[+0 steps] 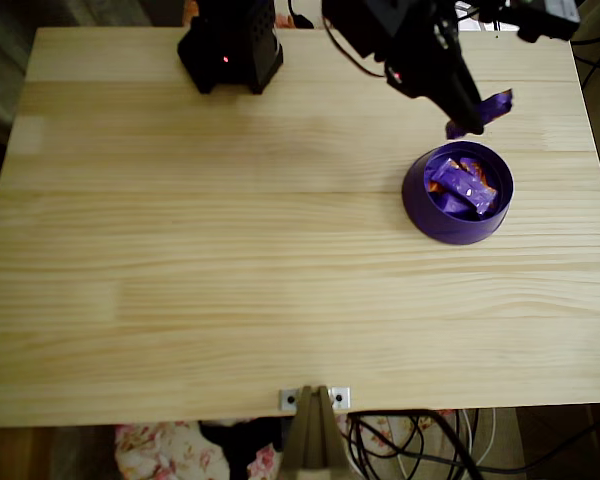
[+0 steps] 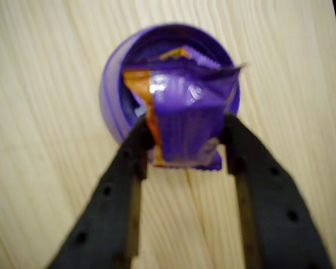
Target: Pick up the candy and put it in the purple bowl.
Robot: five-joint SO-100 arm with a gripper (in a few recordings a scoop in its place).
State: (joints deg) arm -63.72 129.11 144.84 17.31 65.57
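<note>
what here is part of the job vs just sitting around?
Job:
- candy, held in the gripper above the bowl
- purple bowl, candies already inside

Lying about:
- black arm base on the wooden table
- cables below the table edge

The black arm (image 1: pixel 420 55) reaches in from the top edge of the overhead view, angled down and to the right. Its gripper (image 2: pixel 185 140) points away from the wrist camera, the 2 fingers (image 2: pixel 129 168) closed against the sides of a candy (image 2: pixel 185 112). In the overhead view the gripper (image 1: pixel 470 112) hangs clear of the table surface.
</note>
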